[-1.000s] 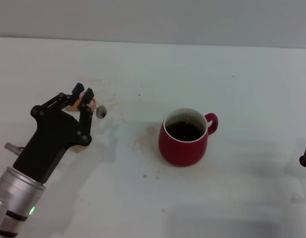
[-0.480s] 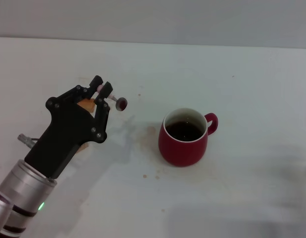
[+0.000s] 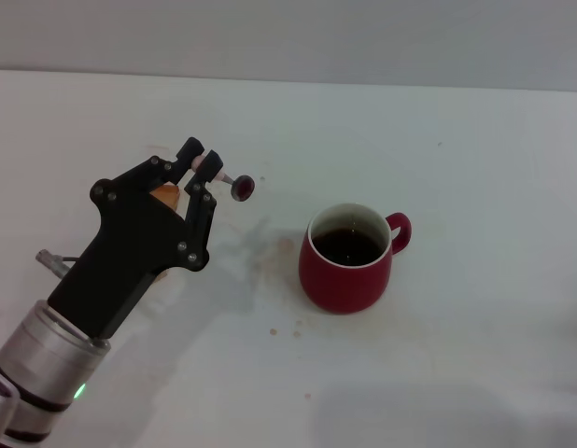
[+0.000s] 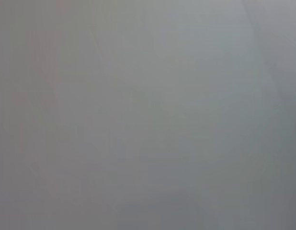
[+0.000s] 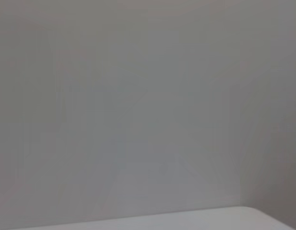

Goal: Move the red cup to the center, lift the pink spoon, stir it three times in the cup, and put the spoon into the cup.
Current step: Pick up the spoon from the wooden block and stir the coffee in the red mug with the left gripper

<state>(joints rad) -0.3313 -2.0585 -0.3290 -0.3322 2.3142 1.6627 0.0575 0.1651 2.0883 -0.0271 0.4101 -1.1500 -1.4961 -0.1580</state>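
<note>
The red cup (image 3: 349, 257) stands upright near the middle of the white table, with dark liquid inside and its small handle pointing right. My left gripper (image 3: 202, 161) is shut on the pink spoon (image 3: 228, 181) and holds it above the table, left of the cup. The spoon's grey bowl points right toward the cup, a short way from its rim. The right gripper is out of view. Both wrist views show a plain grey surface, the right one also a white edge at the bottom.
A tan wooden block (image 3: 165, 194) lies on the table under my left gripper, partly hidden by it. Small brown stains (image 3: 274, 254) mark the table left of the cup. The white table's far edge (image 3: 363, 84) runs along the back.
My left gripper has raised the pink spoon a little higher and carried it right, toward the cup. The right gripper's tip, seen at the right edge a second ago, has left the view.
</note>
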